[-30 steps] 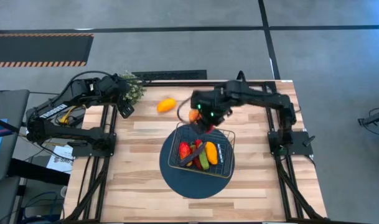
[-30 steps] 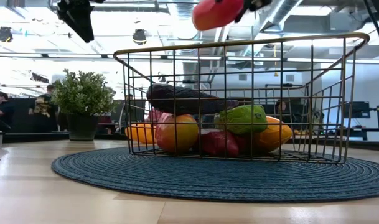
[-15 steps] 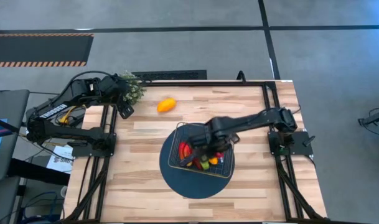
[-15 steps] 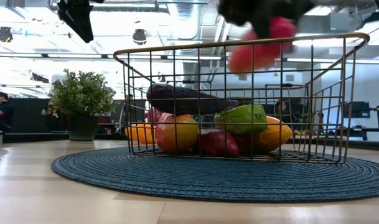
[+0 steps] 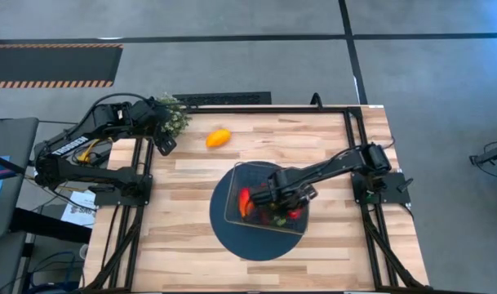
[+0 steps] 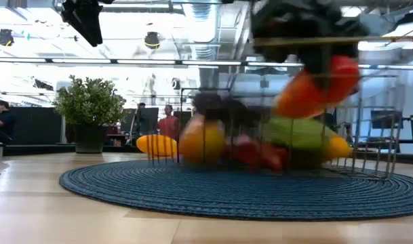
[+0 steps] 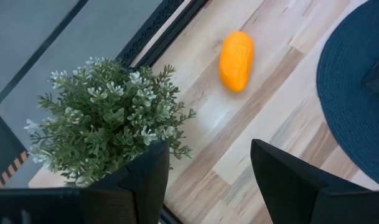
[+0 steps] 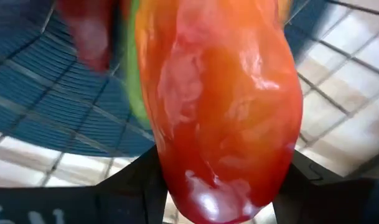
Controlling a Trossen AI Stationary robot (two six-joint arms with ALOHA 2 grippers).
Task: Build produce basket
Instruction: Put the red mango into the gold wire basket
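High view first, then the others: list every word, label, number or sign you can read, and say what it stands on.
No text can be read in any view.
Left arm: pale marking along the link, too small to read.
Paper sheet beside the table: print too small to read.
Striped floor marking: orange and black bars, no words.

One camera hangs above, looking straight down on the whole worktop. A second sits at worktop level, looking across the blue mat into the room; both share the basket and the plant, at 10 o'clock from the basket. The left wrist camera looks down on that plant and a loose orange pepper. The right wrist camera is pressed close against a red-orange pepper.
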